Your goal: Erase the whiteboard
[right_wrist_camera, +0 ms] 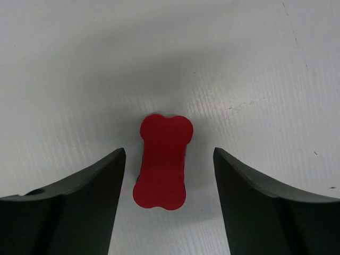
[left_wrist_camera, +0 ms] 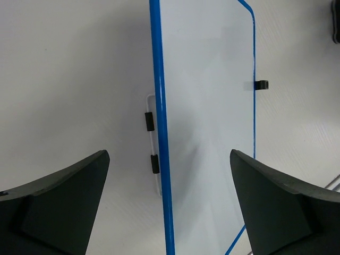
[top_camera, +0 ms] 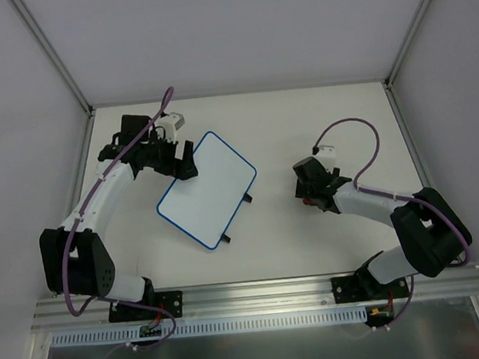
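**Board.** The whiteboard (top_camera: pixel 206 191) lay flat on the table (top_camera: pixel 302 121), approx. 9 o'clock of table centre in the top view, turned askew. No marks were visible on its face in the top or left wrist views. We could not rule out faint lines.

**L arm.** The left gripper (top_camera: pixel 182 162) hung at the board's 11 o'clock corner. Its jaws were spread wide and held nothing. In the wrist view they stood either side of the blue rim w/o touching it.

**R arm.** The right gripper (right_wrist_camera: pixel 168 153) was at 3 o'clock of the board and well apart from it. Its jaws were released, one each side of the red eraser (right_wrist_camera: pixel 163 164). The eraser lay on the table with a gap on both flanks.

**Step in hand (our judgement).** Eraser put-down, just made.

**Next move calls for:**
- opening wider if needed, then rising clear of the eraser
- the R arm drawing back, with the eraser left on the table
- the L arm drawing back from the board, now that the wiping is done
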You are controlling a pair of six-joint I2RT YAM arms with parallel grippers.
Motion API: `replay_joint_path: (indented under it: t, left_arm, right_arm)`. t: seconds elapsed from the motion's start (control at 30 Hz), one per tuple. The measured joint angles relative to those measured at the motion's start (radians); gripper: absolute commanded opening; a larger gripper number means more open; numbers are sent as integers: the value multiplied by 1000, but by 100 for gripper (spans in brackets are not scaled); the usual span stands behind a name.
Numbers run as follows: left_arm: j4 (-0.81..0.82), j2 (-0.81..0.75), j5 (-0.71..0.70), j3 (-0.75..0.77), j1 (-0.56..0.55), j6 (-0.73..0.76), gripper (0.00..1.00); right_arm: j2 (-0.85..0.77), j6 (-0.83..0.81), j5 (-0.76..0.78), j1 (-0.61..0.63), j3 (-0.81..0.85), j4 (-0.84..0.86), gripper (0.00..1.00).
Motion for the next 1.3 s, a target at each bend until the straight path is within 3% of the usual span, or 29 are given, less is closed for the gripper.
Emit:
replay_joint_path:
  t: [0.17, 0.4, 0.63, 0.87, 1.07, 1.3]
  left_arm:
    - [-6, -43, -79, 10, 0, -45, 99]
    - [-7, -204, -221, 46, 0, -169, 99]
    - [-7, -500, -367, 51, 0, -270, 99]
    - [-9, -811, -504, 27, 0, -296, 99]
    - [-10, -975, -604, 26, 0, -243, 99]
    - [-24, -1003, -712, 45, 0, -187, 99]
  right_arm:
    - [-14, -6, 1, 0, 0, -7, 99]
    - [-196, -83, 24, 0, 26, -105, 99]
    - [-489, -340, 79, 0, 214, -183, 99]
    - [-665, -602, 170, 0, 418, -225, 99]
    - [-736, -748, 209, -1, 531, -241, 99]
    - [-738, -829, 203, -1, 579, -243, 99]
